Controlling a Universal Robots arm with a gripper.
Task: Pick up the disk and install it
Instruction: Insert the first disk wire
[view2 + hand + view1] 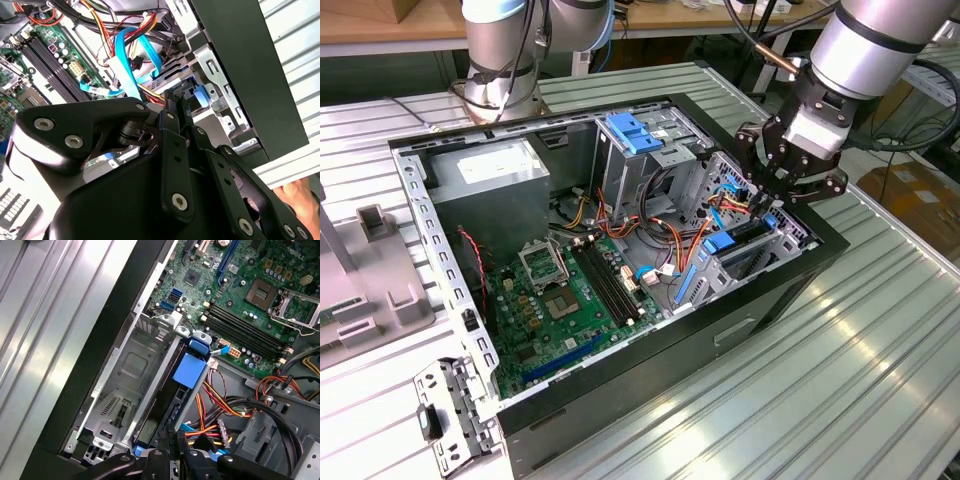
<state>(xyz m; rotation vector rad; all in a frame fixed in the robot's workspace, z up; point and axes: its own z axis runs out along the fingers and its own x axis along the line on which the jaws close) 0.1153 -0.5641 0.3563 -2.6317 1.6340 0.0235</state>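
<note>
While the black gripper (767, 188) hangs over the open computer case (800, 290), its fingers are nearly shut at one end of the flat grey-metal disk with blue rails (175, 405), which stands on edge in the drive bay directly beneath.

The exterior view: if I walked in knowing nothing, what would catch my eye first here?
Probably the open computer case lying on the ribbed metal table, its green motherboard bare toward the exterior view's left. Next, the gripper reaching down into the drive bay at the case's right end, where the disk with its blue rails sits on edge in the metal cage.
</note>
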